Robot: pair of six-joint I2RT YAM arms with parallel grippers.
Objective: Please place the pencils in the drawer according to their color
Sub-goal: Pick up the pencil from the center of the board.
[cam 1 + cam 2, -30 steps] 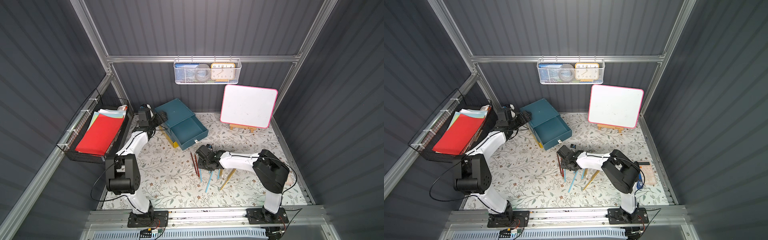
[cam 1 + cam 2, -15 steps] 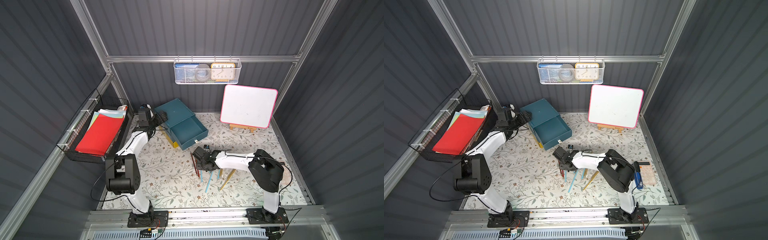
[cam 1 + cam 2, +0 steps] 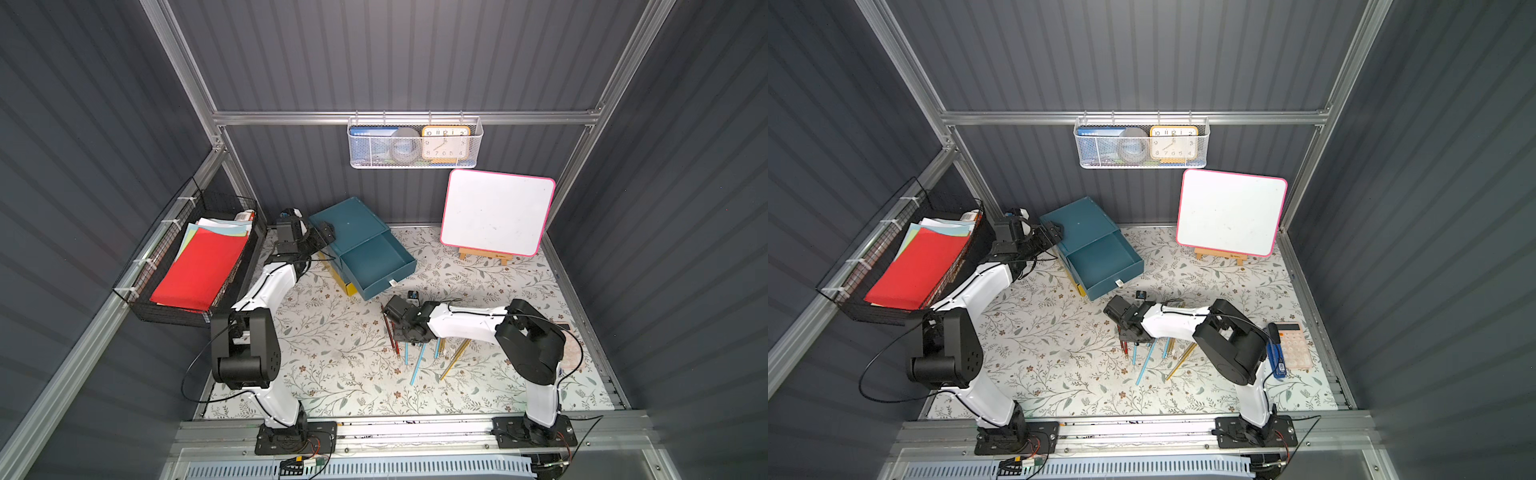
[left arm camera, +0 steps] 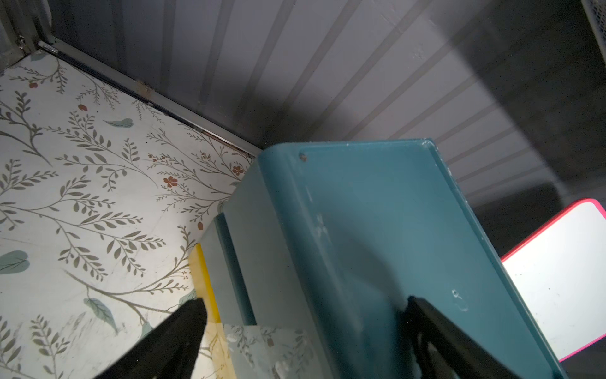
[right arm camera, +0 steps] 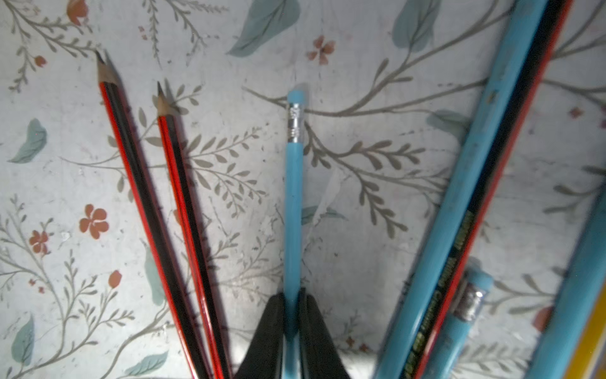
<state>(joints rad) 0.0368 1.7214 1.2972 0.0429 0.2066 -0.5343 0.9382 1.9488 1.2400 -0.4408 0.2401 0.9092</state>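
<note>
FIRST PICK OF THE SORT: The right gripper (image 5: 292, 328) has its fingers closed on a single light blue pencil (image 5: 292, 197), pinched low on the shaft with the eraser end pointing away from the gripper. Whether the pencil rests on the flowered tabletop (image 3: 332, 353) or hangs just clear of it cannot be told.

Just to this gripper's left lie two red-and-black pencils (image 5: 144, 197), tips fanning apart. To its right is a loose cluster: more blue pencils (image 5: 455, 197), a third red-and-black pencil (image 5: 482, 203) lying along one blue shaft, and gold-yellow pencils (image 3: 455, 360) farthest out.

None of them appears sorted. The teal drawer (image 3: 374, 266) is pulled open from its cabinet (image 3: 353, 220), ahead and to the left of the right gripper and well apart from it. It shows a bare floor in both top views. Beneath it a yellow drawer (image 3: 348, 286) juts out only slightly, and its inside is hidden.

At the cabinet the left gripper (image 4: 305, 305) has its jaws spread wide. One finger is on the lid and the other is down beside the yellow drawer's edge. It looks to be steadying the cabinet, though whether it presses on it cannot be told.

By this showing almost everything remains. One blue pencil is in the grip but not yet carried. Every other pencil lies on the tabletop. Only two drawers can be made out for three colours.
</note>
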